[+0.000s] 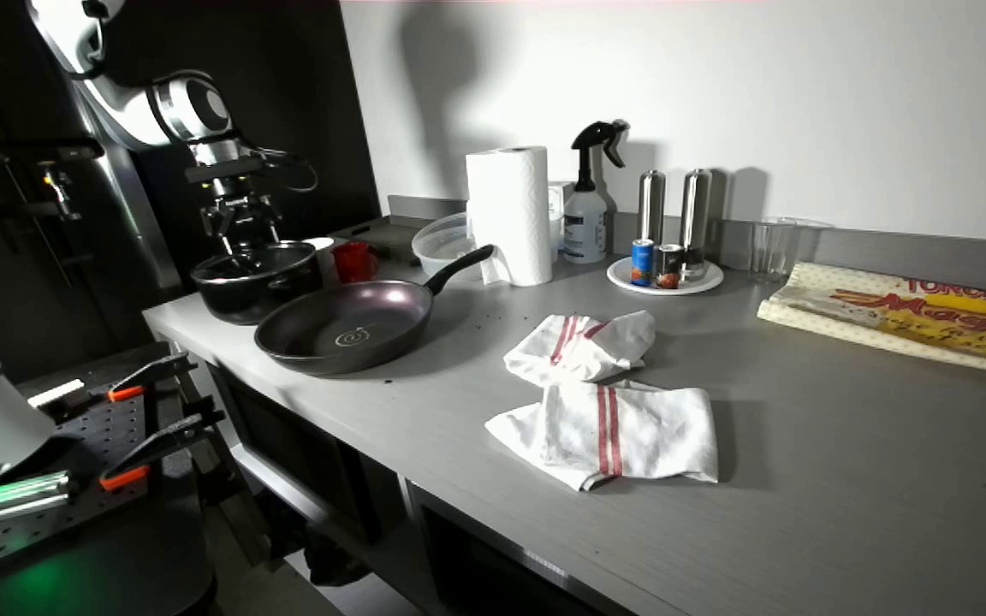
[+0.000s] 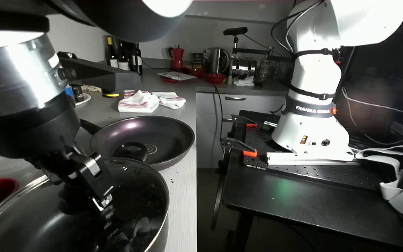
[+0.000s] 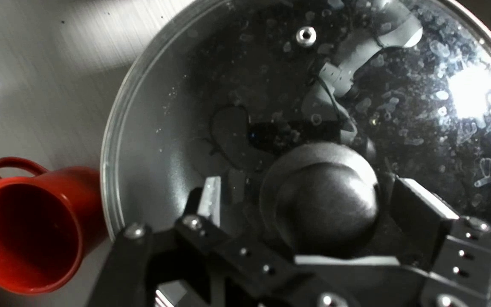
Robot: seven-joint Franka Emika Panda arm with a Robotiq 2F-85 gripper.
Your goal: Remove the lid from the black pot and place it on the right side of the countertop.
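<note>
Lid (image 1: 270,261), in both exterior views: seated on black pot (image 1: 236,304); frying pan (image 1: 343,329) just beside, so a low carry could clip it. Wrist view: gripper (image 3: 311,198) jaws wide around its knob (image 3: 326,209), off-centre; uneven contact might skid it.

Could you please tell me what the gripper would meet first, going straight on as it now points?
Probably the glass lid on the black pot: the gripper points down at it, open fingers either side of the lid's knob in the wrist view, though depth is unclear.
</note>
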